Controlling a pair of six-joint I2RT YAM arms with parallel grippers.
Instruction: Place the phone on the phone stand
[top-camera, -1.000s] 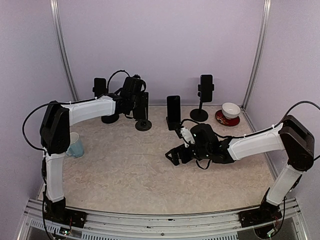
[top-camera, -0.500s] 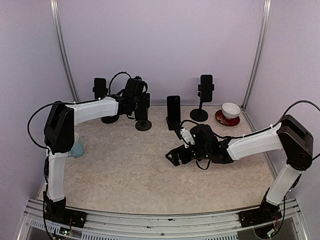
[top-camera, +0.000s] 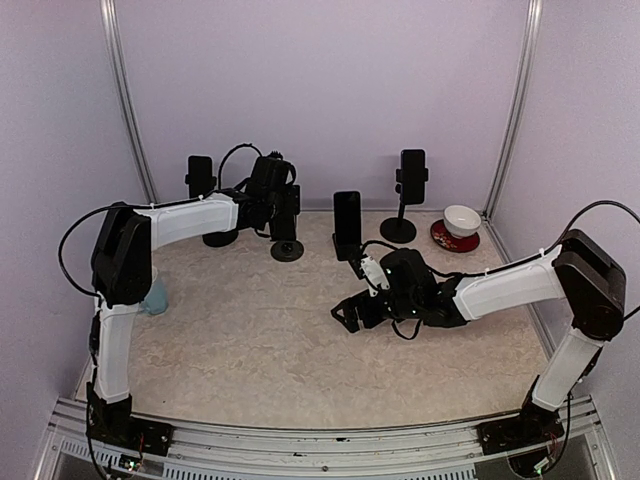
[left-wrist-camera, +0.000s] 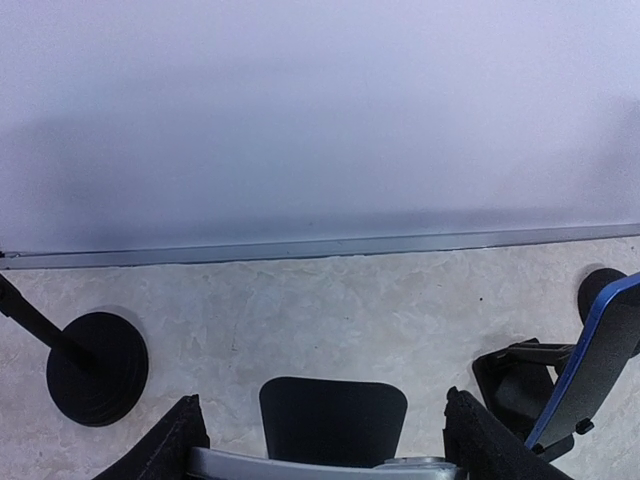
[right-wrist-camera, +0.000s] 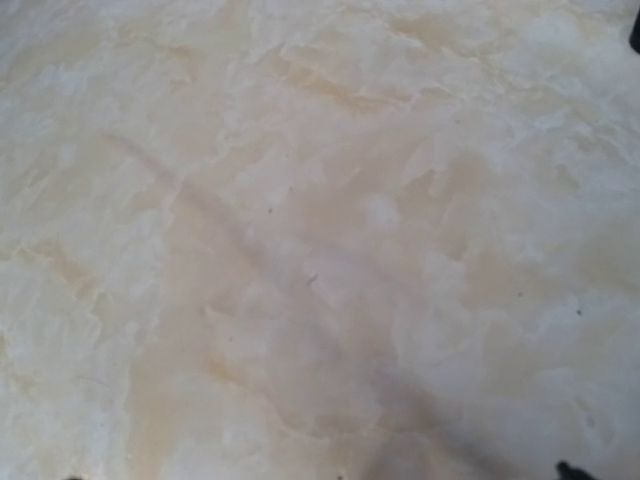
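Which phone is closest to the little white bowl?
The back-right phone, up on the tall stand, just left of the white bowl. The middle phone and the far-left phone are farther from it.

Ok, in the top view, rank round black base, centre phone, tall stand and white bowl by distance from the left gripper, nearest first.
1. round black base, right by the left gripper.
2. centre phone, to its right.
3. tall stand, farther right.
4. white bowl, far right.

Soft even light, faint shadows, slight blur
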